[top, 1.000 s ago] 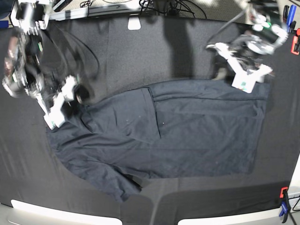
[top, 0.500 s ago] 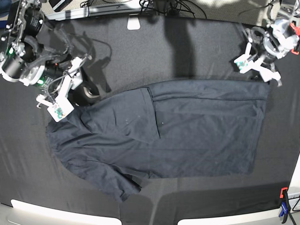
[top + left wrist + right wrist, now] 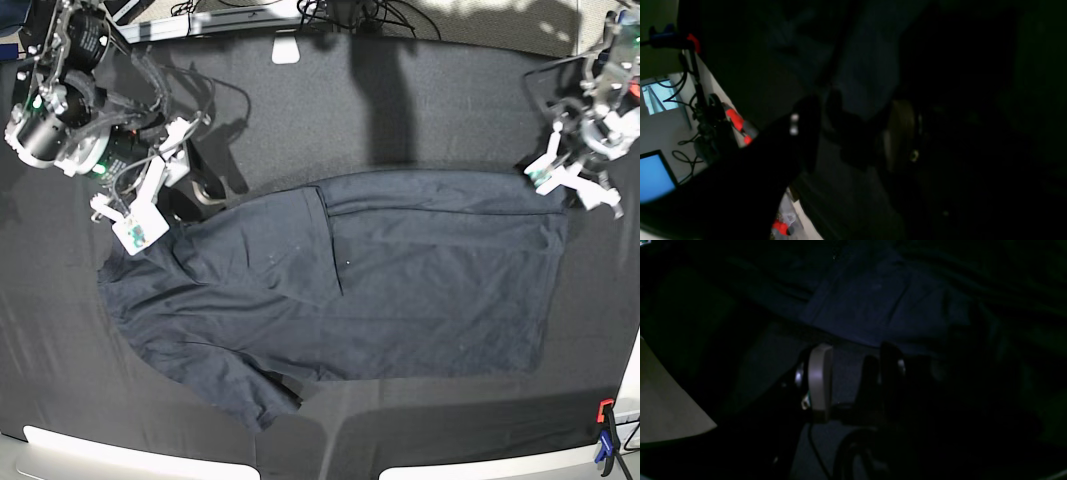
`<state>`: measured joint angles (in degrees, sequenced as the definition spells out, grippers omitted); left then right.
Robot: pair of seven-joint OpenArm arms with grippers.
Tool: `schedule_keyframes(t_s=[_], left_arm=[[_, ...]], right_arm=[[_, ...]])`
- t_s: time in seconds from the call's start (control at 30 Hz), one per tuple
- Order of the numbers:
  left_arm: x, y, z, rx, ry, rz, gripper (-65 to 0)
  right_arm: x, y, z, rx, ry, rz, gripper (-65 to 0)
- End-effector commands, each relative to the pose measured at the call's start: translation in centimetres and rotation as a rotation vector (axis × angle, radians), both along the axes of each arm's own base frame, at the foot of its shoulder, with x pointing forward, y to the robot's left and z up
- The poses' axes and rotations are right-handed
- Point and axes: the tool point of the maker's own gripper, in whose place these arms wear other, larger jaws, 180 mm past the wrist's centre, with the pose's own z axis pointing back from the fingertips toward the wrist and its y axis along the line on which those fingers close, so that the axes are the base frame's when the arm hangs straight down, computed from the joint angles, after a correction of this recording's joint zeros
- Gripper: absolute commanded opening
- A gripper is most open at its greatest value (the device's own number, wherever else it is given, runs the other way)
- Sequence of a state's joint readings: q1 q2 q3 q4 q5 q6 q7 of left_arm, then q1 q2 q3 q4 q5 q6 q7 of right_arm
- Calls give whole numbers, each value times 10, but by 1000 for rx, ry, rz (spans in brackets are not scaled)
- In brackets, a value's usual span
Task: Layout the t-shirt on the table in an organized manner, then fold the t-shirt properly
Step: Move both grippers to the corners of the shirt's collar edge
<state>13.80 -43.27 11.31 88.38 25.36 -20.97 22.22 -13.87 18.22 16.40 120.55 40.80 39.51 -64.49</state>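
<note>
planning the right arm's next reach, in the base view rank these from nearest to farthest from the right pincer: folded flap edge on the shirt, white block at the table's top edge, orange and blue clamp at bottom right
From the right pincer, at the view's left:
1. Folded flap edge of the t-shirt, mid-table, nearest.
2. White block, at the top edge, somewhat farther.
3. Orange and blue clamp, bottom right corner, clearly farthest.

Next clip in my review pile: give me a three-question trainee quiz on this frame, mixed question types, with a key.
1. True or false: the t-shirt lies on the table.
2. The left gripper hovers near which shirt corner in the base view? A) upper right B) lower left
3. What is the right gripper gripping?

Key: 1 true; 2 A; 3 nothing visible, it sits just off the shirt's upper left edge with open jaws.
</note>
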Motion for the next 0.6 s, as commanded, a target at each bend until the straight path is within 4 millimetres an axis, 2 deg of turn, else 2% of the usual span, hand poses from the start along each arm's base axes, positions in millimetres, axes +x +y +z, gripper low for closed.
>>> schedule_keyframes(t_s=[0.0, 0.07, 0.17, 0.37, 0.47, 0.57], left_arm=[[4, 7, 7, 23, -10, -5, -420], [4, 8, 7, 25, -10, -5, -498], [3, 6, 6, 2, -7, 4, -650], [2, 3, 5, -38, -1, 24, -650], [2, 3, 5, -38, 0, 25, -650], [1, 3, 5, -37, 1, 25, -650]], right_arm=[[0, 1, 7, 3, -27, 15, -428], [-3, -3, 1, -27, -10, 5, -428], [-12, -17, -10, -96, 26, 2, -428], [-40, -66, -35, -340, 107, -2, -418], [-38, -76, -32, -390, 44, 9, -359], [-28, -80, -24, -420, -31, 12, -349]])
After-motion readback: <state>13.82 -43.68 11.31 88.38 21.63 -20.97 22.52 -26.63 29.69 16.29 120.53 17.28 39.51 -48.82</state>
